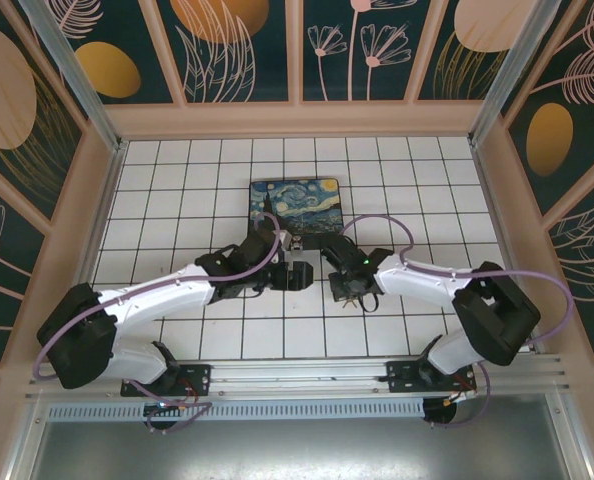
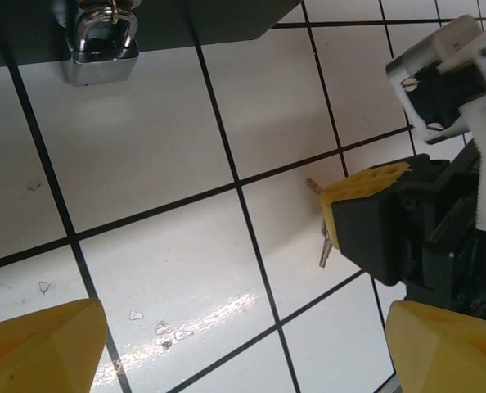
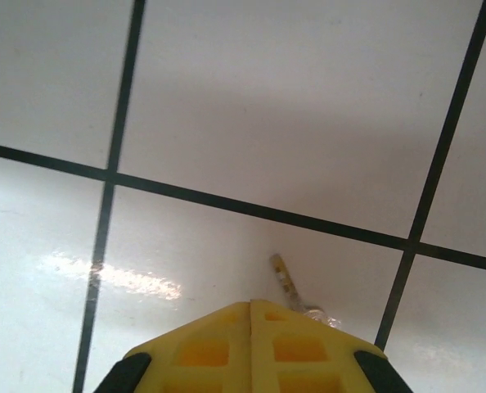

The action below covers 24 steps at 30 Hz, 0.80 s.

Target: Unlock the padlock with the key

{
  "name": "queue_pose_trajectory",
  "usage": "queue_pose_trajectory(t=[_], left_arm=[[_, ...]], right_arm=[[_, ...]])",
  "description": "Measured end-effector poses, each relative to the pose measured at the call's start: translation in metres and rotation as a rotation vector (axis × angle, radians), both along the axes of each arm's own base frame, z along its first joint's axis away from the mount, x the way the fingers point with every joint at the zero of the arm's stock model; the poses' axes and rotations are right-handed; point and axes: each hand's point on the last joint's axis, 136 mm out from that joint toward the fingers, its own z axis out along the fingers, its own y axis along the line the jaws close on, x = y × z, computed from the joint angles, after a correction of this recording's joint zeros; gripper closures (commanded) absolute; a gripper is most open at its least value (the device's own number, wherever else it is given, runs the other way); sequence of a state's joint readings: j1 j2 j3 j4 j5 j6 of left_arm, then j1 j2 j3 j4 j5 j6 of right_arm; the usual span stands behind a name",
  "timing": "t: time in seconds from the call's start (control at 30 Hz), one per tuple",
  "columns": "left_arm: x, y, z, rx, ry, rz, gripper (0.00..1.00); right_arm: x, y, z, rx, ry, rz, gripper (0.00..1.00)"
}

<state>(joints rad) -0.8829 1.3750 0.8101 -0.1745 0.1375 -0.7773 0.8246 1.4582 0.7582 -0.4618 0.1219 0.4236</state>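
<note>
KEY AT RIGHT JAWS, PADLOCK FAR-LEFT OF THEM

The padlock is found at the near wall of the painted box, its shackle hooked up into the box front and its squarish body resting toward the near side on the tiled table. The keyhole is not shown.

The key is located at the tips of the right gripper. The jaws of this gripper are clenched, and the key is judged to be grasped between them. The grip sits slightly to one side of the seam, so its firmness cannot be confirmed. The thin blade projects sideways from the fingertips, across the line of the fingers and low over the tile. A small ring is seen just beside the tips.

The left gripper is held released, both yellow fingertips spread wide, with bare tile between them. It is the nearer arm to the padlock, which lies just beyond it on the far side.

From the right jaws, the padlock lies to the far left, across a short stretch of tile. It is judged that the key must be raised, its long axis turned toward the underside of the padlock body, and the padlock steadied by the left arm before insertion is attempted
</note>
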Motion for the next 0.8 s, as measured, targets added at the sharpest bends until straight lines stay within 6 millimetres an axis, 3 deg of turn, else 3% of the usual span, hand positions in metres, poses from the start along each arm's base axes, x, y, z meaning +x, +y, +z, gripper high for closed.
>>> queue_pose_trajectory(t=[0.1, 0.37, 0.5, 0.67, 0.8], left_arm=[[0.001, -0.005, 0.0, -0.009, 0.006, -0.009, 0.13], [0.004, -0.018, -0.001, -0.045, 0.01, -0.034, 0.13], [0.004, -0.018, -0.001, -0.045, 0.01, -0.033, 0.13], [0.004, -0.018, -0.001, -0.044, 0.01, -0.034, 0.14], [0.003, -0.019, -0.001, -0.046, 0.013, -0.037, 0.14]], right_arm=[[0.0, 0.001, 0.007, 0.024, -0.007, -0.001, 0.95], [0.004, -0.008, 0.023, 0.07, -0.016, -0.045, 0.78], [0.001, -0.015, 0.02, 0.065, 0.015, -0.086, 0.71], [-0.019, -0.02, 0.007, 0.062, 0.059, -0.082, 0.73], [-0.021, -0.021, 0.003, 0.059, 0.07, -0.094, 0.73]])
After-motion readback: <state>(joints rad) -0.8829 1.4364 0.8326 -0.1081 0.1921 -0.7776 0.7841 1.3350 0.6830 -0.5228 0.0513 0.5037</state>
